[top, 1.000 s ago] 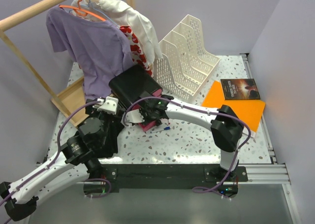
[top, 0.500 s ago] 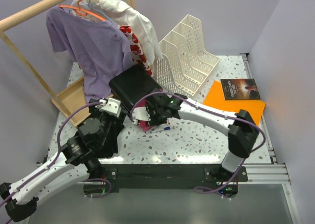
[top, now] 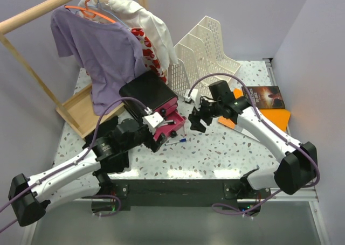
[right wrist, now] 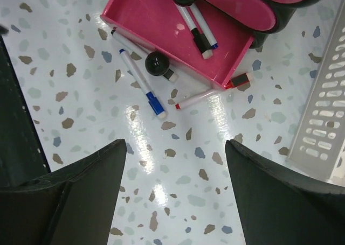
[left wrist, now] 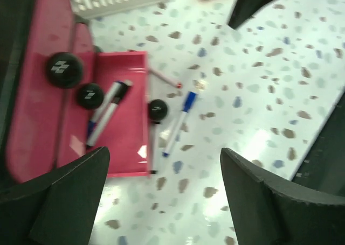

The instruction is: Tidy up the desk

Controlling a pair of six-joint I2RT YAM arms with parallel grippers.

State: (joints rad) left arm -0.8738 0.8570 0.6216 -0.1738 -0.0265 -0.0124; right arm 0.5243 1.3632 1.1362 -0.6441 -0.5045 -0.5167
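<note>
Wooden rack (top: 32, 16): a round pale rail slanting up to the right, with a flat board base (top: 81, 107) resting on the left end of the desk
Desk (top: 215, 153): smooth glossy white top with dark speckles and a black metal front edge; it fills the middle of the overhead view, its long side running left to right and its front edge at the arm bases
Purple shirt (top: 102, 51): soft cloth, hanging limp from an orange hanger (top: 89, 11) on the rail
White garment (top: 145, 24): crumpled cloth with red print, hung just right of the shirt
Left gripper (left wrist: 164, 153): dark fingers spread wide with nothing between them, above the near edge of the pink tray
Black lid (top: 145, 91): matte, rectangular, lying flat as the top of the drawer box behind the tray
Pink tray (right wrist: 156, 19): shiny plastic, shallow and rectangular, holding two markers (right wrist: 197, 27), with a round black knob on its front
Blue-capped marker (right wrist: 139, 83): a thin white stick lying on the desk just outside the tray, close to the black knob (right wrist: 157, 63)
Red-tipped pen (right wrist: 202, 97): slim, lying on the desk by the tray's corner
Right gripper (right wrist: 175, 142): fingers spread wide, gripping nothing, above the loose pens
File rack (top: 207, 59): cream plastic with punched holes and upright dividers, behind the tray
Orange folder (top: 277, 118): flat, at the right end of the desk
Book (top: 264, 97): dark cover, lying on the folder
</note>
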